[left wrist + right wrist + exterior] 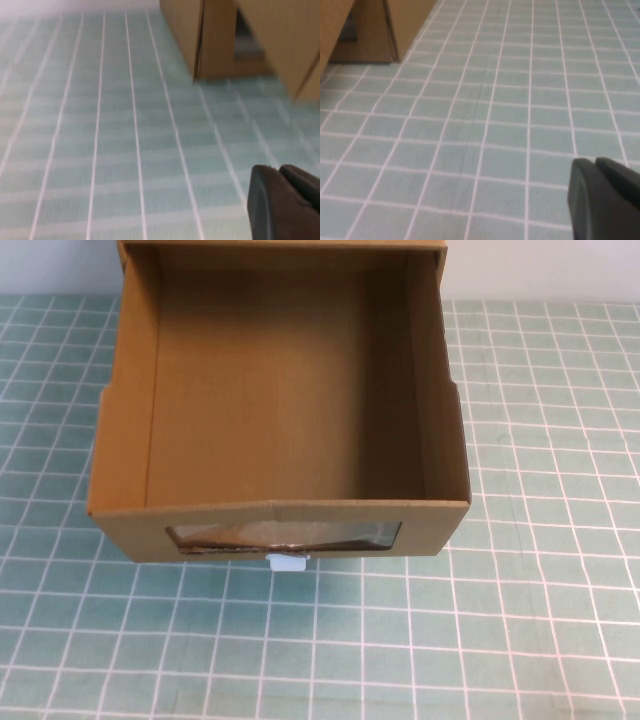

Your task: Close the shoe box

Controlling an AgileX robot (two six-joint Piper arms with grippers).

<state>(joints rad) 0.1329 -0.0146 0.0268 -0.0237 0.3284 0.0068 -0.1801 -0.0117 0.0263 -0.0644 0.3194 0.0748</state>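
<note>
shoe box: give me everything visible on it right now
The shoe box is brown cardboard, drawer-style, and stands open: its tray is pulled out toward the robot, showing an empty interior. The front panel has a rectangular clear window with a small white pull tab just below it. It rests on top of a second, closed box on the green gridded mat. Neither gripper touches it: the left gripper and right gripper show only in their wrist views, low over the mat, off the box's sides, fingers together.

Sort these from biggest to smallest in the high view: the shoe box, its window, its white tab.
1. The shoe box, by far the biggest.
2. Its window.
3. Its white tab, the smallest.
Neither hand shows in that view.
</note>
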